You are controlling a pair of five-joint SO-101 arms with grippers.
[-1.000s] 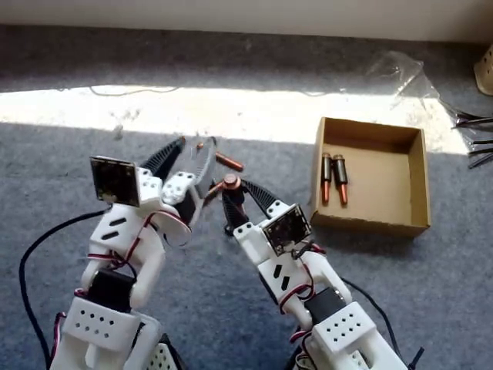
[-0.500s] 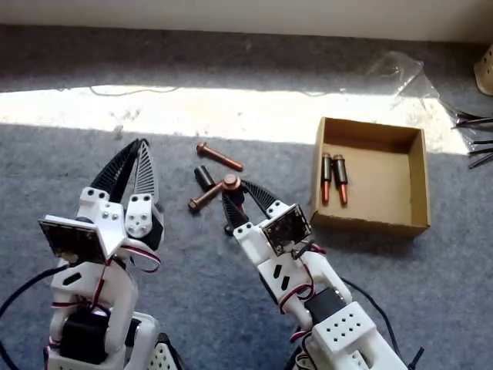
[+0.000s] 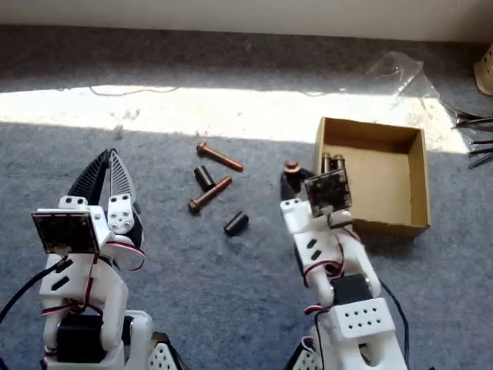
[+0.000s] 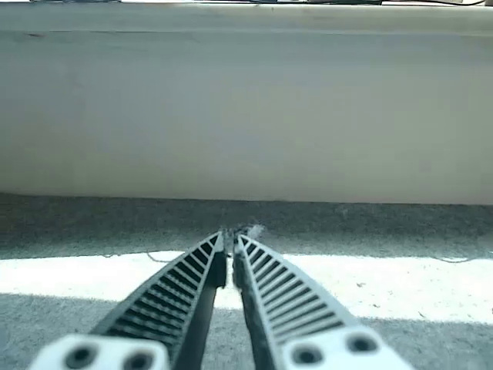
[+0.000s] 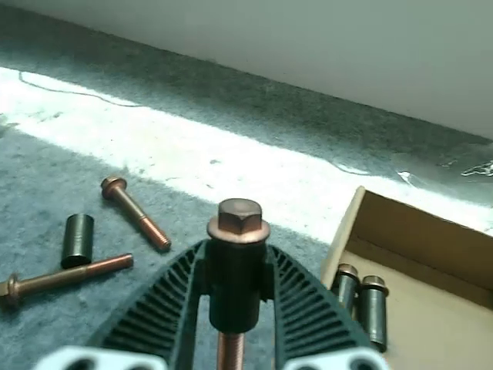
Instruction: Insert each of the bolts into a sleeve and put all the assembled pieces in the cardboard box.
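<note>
Pinching one assembled piece (image 5: 236, 281) upright in the right claw (image 5: 237, 258), just beside the cardboard box (image 3: 371, 223).
Clamped on the dark sleeve portion, with the copper bolt head above the fingertips and the shank below. Positioned outside the box, at the wall nearest the loose parts. Lying side by side inside the box: two further assembled pieces (image 3: 332, 163). Lying loose on the grey surface (image 3: 223, 308) between the arms: far bolt (image 3: 219, 157), far sleeve (image 3: 204, 177), near bolt (image 3: 209, 194), near sleeve (image 3: 236, 223). Pressed together at the tips of the left claw (image 4: 229, 240), well apart from the loose parts.
</note>
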